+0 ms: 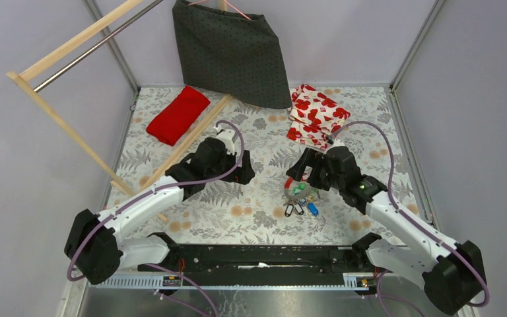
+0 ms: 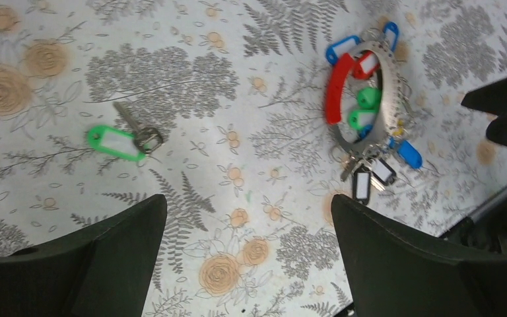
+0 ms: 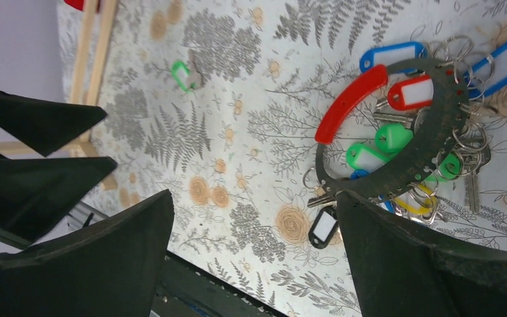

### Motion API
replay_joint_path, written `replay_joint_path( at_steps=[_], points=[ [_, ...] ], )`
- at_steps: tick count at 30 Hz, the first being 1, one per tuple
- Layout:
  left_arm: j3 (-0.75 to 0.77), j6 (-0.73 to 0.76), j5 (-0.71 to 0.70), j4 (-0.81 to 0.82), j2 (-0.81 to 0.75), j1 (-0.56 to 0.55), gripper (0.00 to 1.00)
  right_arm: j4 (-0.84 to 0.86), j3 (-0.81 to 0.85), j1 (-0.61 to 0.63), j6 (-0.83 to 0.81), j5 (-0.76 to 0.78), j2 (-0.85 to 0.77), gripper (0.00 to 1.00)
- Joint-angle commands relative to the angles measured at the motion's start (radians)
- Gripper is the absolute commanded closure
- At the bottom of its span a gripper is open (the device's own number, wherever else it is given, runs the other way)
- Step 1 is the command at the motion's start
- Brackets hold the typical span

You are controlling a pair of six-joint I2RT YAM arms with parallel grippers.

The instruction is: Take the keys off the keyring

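The keyring (image 1: 296,189) lies flat on the flowered tablecloth, a dark grey band (image 2: 389,92) with a red section (image 3: 350,102). The keys (image 3: 393,139) hang bunched on it, with green, blue, red, black and yellow tags (image 2: 368,99). One green-tagged key (image 2: 115,142) lies alone on the cloth, off the ring; in the right wrist view this lone key (image 3: 183,74) is at the upper left. My left gripper (image 2: 247,201) hovers open between that key and the ring, holding nothing. My right gripper (image 3: 256,195) is open just beside the ring, one finger (image 3: 403,251) overlapping its edge.
A red folded cloth (image 1: 177,113) and a slanted wooden rack (image 1: 72,125) stand at the back left. A dark dotted skirt (image 1: 231,53) hangs at the back centre. A poppy-print cloth (image 1: 315,115) lies behind the right arm. The two grippers are close together mid-table.
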Motion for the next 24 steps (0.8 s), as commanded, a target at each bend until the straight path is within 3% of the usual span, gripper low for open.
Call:
replay_joint_path(
  at_steps=[1,8,24],
  points=[
    [0.078,0.030,0.034,-0.022,-0.024,-0.021,0.01,-0.081,0.076,-0.004,-0.024,0.081,-0.085,0.00],
    [0.130,0.028,0.016,-0.060,-0.017,-0.022,0.01,-0.132,0.089,-0.005,-0.032,0.159,-0.213,0.00],
    [0.122,0.064,0.021,-0.023,-0.037,-0.022,0.01,-0.177,0.098,-0.005,-0.044,0.195,-0.249,0.00]
  ],
)
